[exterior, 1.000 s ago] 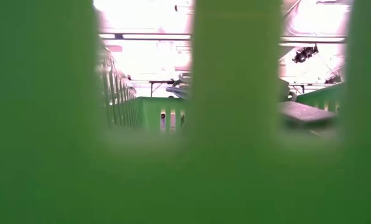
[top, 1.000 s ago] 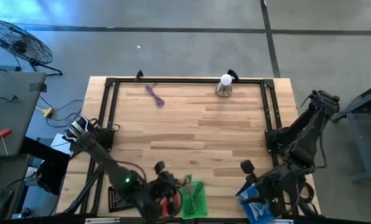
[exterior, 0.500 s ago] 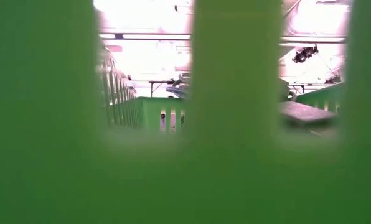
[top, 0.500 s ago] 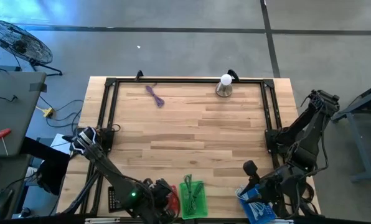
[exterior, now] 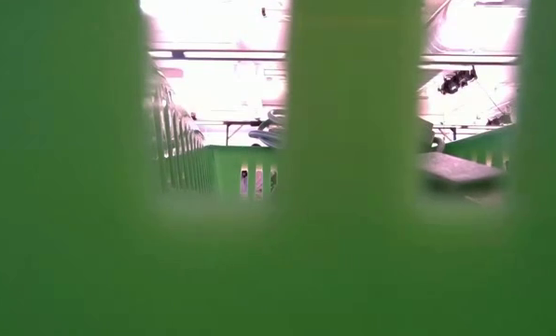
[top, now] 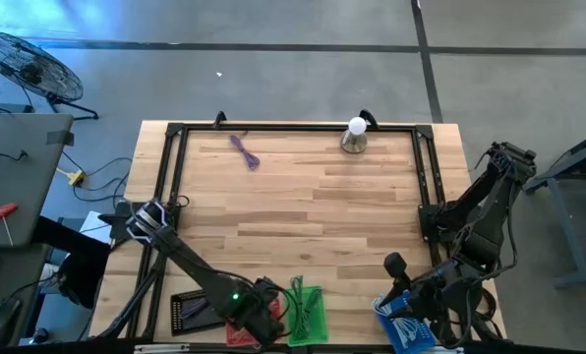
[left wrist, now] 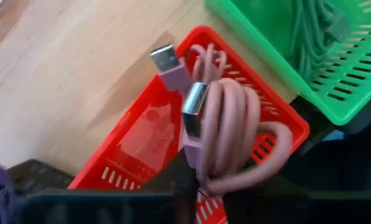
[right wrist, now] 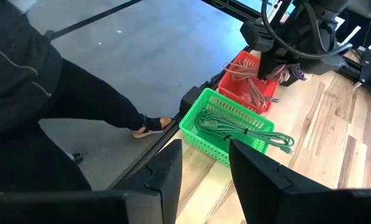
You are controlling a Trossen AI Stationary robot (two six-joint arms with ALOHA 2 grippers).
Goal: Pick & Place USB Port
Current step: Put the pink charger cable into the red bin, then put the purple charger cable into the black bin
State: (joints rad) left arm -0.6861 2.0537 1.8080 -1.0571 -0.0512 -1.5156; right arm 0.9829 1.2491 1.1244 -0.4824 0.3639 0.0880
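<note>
A coiled pink USB cable (left wrist: 226,134) with two metal plugs hangs in my left gripper (top: 262,315) over the red basket (left wrist: 139,146) at the table's near edge. The right wrist view shows that gripper (right wrist: 274,61) above the red basket (right wrist: 244,76), with pink cable reaching down into it. The green basket (top: 308,313) beside it holds a green cable (right wrist: 241,129). A purple cable (top: 244,149) lies on the far part of the table. My right gripper (right wrist: 204,177) is open and waits at the near right, by the blue basket (top: 403,324). My left gripper holds the pink USB cable by its bundled coil (left wrist: 201,168), coming from above. The fingers themselves are mostly hidden at the picture's lower edge. The coil hangs below the gripper over the red basket, with both plugs (left wrist: 195,109) sticking out free.
A black frame (top: 170,177) runs round the table's working area. A white-topped metal object (top: 355,136) stands at the far edge. A dark tray (top: 190,313) lies left of the red basket. A person in dark clothes (right wrist: 42,93) stands beyond the near edge. The low view is blocked by green basket slats (exterior: 353,140).
My left arm has swung about over the table's near edge, and its gripper has come down by the red basket. The dark tray to the left of the basket now shows from under the arm.
</note>
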